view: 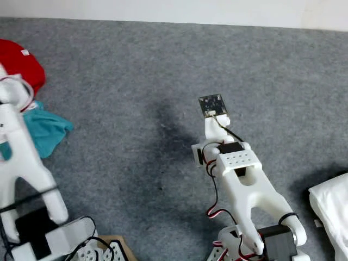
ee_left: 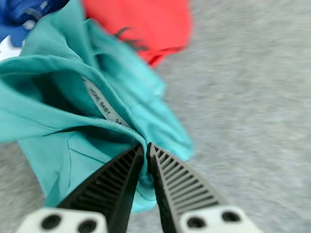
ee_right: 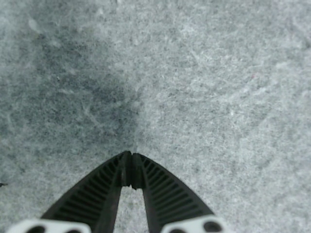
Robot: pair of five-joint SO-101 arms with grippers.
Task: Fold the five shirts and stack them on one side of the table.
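At the left edge of the table [view: 163,60], the left gripper [ee_left: 146,148] is clenching what looks like a fold of the teal shirt [ee_left: 58,77], which is lying crumpled beside the red shirt [ee_left: 141,24]. On the table's middle, the right gripper [ee_right: 131,158] is resting, clenched on nothing.

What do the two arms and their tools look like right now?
The left arm and right arm have white plastic shells with black motors. Red, black and white cables loop along the right arm. The left tool and right tool have black ribbed tapering fingers on white mounts.
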